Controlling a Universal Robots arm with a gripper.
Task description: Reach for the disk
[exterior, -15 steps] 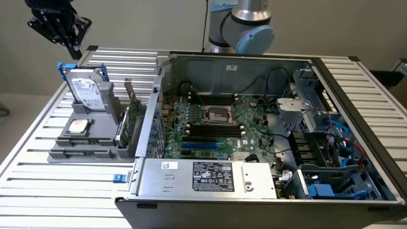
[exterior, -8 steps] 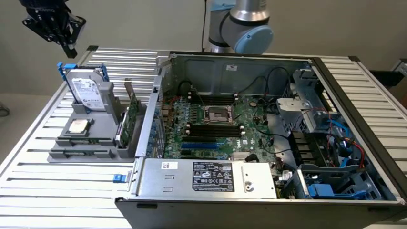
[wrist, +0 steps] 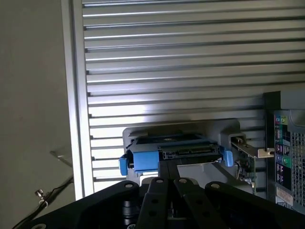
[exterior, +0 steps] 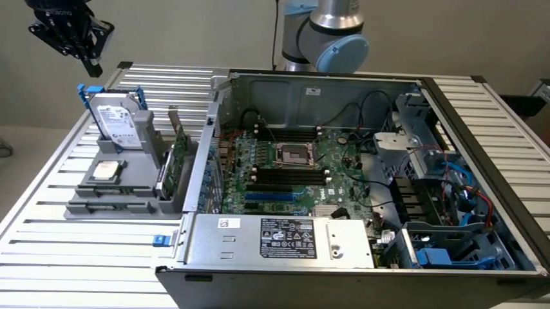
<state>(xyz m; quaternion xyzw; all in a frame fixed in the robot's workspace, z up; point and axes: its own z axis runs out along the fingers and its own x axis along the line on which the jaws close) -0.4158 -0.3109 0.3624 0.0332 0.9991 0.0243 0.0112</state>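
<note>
A ribbed aluminium table (exterior: 86, 257) carries an open steel computer case (exterior: 310, 96), with a grey plastic holder (exterior: 112, 209) at the exterior view's left of it. The black gripper (exterior: 90, 64), fingers pressed together on nothing, hangs well above the disk (exterior: 113, 122). The disk stands on edge in the holder, long axis upright, blue rails topmost. A green card (exterior: 174, 168) stands just beside it. A square chip (exterior: 105, 170) lies flat nearby.

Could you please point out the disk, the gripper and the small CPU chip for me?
disk (exterior: 114, 122): exterior view, on its white label.
gripper (exterior: 91, 67): exterior view, at its closed fingertips.
CPU chip (exterior: 105, 170): exterior view, on its silver top face.
</note>
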